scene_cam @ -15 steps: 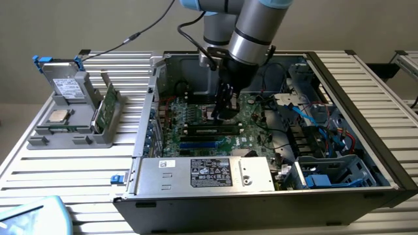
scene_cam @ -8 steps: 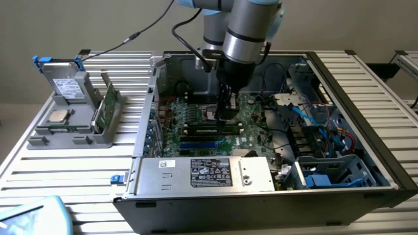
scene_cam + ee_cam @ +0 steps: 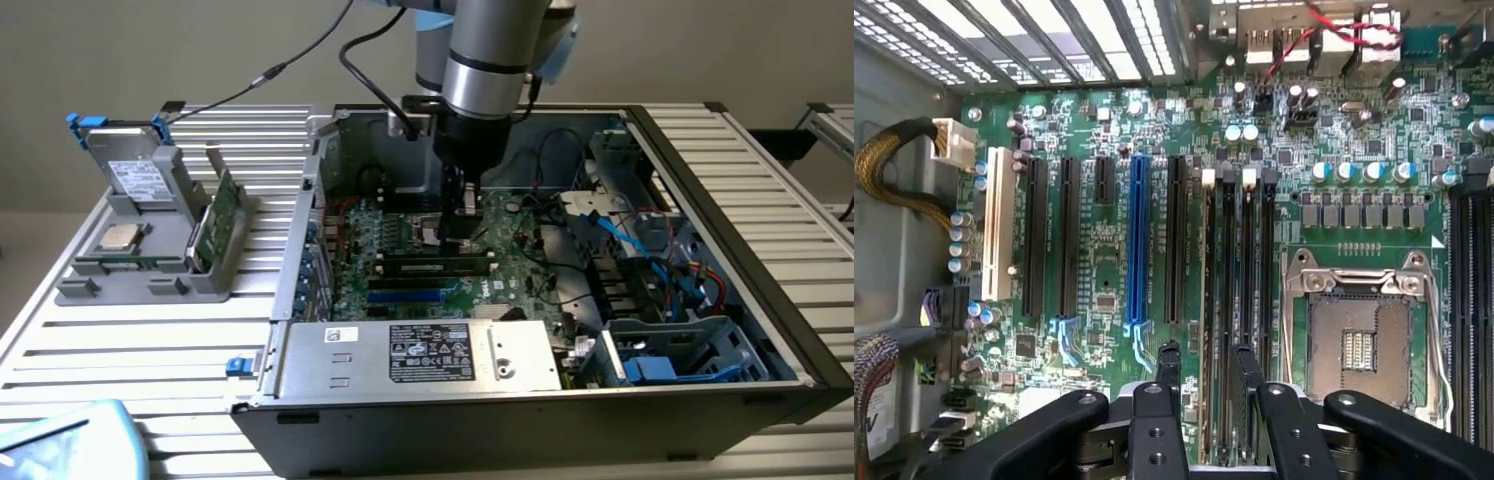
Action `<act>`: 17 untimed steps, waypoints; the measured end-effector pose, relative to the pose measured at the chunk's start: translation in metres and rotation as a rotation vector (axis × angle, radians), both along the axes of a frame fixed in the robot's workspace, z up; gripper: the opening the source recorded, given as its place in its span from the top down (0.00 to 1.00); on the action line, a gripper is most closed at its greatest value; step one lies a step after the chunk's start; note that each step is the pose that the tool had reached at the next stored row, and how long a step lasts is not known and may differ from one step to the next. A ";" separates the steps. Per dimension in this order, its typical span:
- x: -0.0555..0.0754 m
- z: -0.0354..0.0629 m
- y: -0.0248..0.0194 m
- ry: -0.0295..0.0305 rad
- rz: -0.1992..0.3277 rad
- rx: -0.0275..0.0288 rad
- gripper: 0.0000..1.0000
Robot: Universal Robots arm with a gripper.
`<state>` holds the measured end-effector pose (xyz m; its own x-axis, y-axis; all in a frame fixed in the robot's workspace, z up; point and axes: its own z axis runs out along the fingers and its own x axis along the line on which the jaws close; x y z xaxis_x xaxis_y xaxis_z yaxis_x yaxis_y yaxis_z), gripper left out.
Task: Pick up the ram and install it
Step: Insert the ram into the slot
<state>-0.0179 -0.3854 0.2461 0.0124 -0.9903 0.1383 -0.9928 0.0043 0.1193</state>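
Long thin green ram stick with dark chips and a pale label point(image 3: 434, 267): it stands on edge in a black memory slot on the green motherboard point(image 3: 400, 235), running across the board in the exterior view. It looks seated; I can't tell whether it is fully latched.

My gripper point(image 3: 461, 228) hangs right above it. My black fingers point(image 3: 1167, 365) are part open, one each side of the slot line, pinching nothing. Contact with the stick: can't tell.

Just beside the memory slots sits the open silver processor socket point(image 3: 1359, 335), and on their other side the long blue expansion slot point(image 3: 1138, 240).

The board lies inside the open black computer case point(image 3: 747, 230), with a silver power supply box point(image 3: 414, 355) at its near edge.

Outside the case, on the exterior view's left, a grey parts tray point(image 3: 94, 285) holds a wider green circuit card point(image 3: 216, 222) upright and a square silver processor chip point(image 3: 120, 237).
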 end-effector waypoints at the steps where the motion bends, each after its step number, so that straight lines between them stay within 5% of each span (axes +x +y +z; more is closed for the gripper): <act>1: -0.002 0.0011 0.0004 -0.0012 0.000 0.0001 0.66; 4: -0.009 0.0021 0.0008 -0.0059 0.000 0.0004 0.66; 6: -0.012 0.0023 0.0007 -0.0195 0.000 -0.0001 0.66; 7: -0.013 0.0023 0.0007 -0.0327 0.001 -0.0002 0.66; 11: -0.013 0.0022 0.0008 -0.1062 0.005 0.0001 0.66; 12: -0.014 0.0022 0.0008 -0.1180 0.005 0.0001 0.66; 17: -0.015 0.0023 0.0008 -0.1199 0.005 0.0000 0.66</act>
<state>-0.0325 -0.3846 0.2483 0.0005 -0.9903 0.1391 -1.0000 -0.0005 -0.0003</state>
